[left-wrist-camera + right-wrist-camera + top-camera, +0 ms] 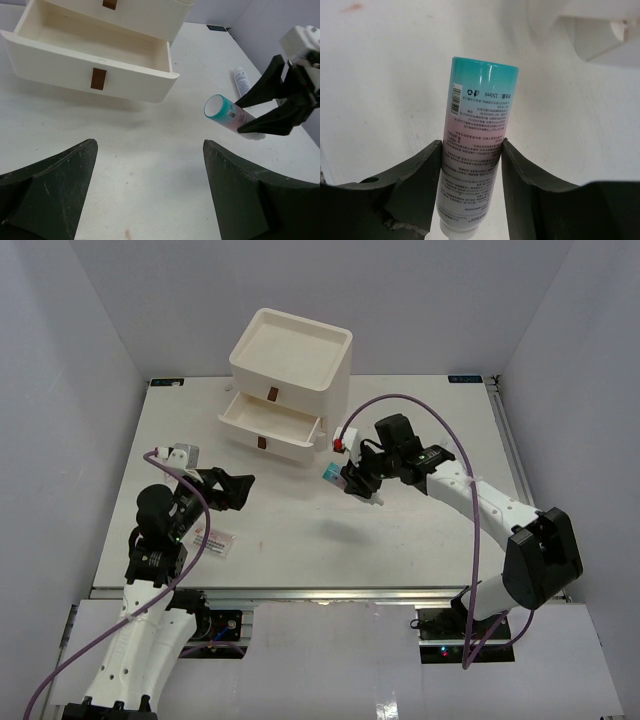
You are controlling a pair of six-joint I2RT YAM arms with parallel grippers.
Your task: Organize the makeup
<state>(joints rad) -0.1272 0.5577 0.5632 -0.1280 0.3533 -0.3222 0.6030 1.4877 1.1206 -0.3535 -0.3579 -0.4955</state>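
My right gripper [350, 481] gripped the tube [482, 110] mid-frame in the top view — aloft, just right of the open drawer [240, 432]. Stowing step, I judged — next, carry it left over the drawer. My left gripper [150, 147] gaped empty.

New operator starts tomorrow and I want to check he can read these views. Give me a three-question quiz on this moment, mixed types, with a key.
1. True or false: the left gripper holds a tube.
2. The right gripper is shut on: A) a sponge B) the teal-pink tube C) the packet.
3. Fill in: the open drawer of the chest looks ____ inside.

Key: 1 false; 2 B; 3 empty.
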